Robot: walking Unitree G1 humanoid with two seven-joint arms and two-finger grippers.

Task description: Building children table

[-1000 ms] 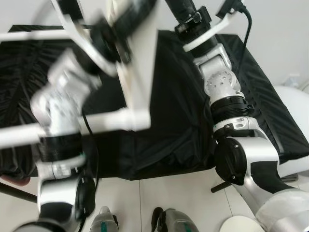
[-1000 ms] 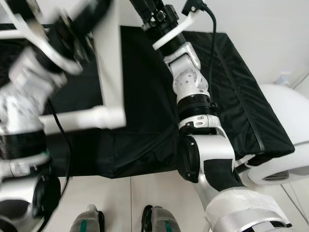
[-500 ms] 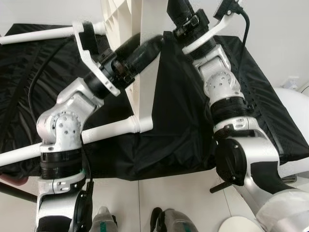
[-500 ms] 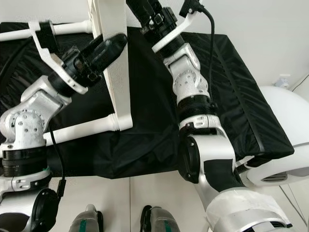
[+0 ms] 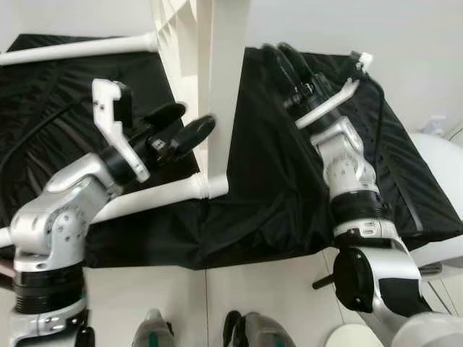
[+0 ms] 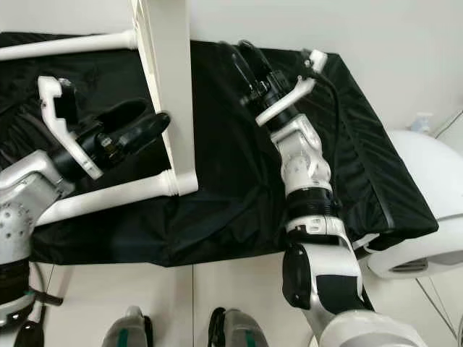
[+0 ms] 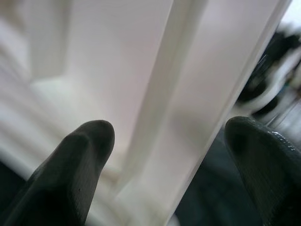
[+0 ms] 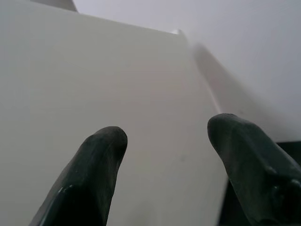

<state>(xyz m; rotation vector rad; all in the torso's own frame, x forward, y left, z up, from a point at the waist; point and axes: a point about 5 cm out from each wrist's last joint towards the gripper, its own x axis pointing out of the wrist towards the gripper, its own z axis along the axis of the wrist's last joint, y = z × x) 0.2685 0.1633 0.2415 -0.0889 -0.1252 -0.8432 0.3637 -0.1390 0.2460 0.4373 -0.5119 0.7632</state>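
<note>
Standing on edge on the black-draped worktop (image 5: 275, 181), the white plastic children table (image 5: 221, 87) shows a flat top panel, ribbed underside and round white legs (image 5: 155, 199) sticking out sideways. Left claw (image 5: 189, 130) open, fingertips spread just beside the panel's ribbed side. Right claw (image 6: 242, 54) open, near the panel's flat face.

Table top (image 5: 226, 87) smooth matt white plastic; cloth (image 5: 275, 181) black, creased, slight sheen; gripper fingers (image 7: 70, 174) glossy black.
</note>
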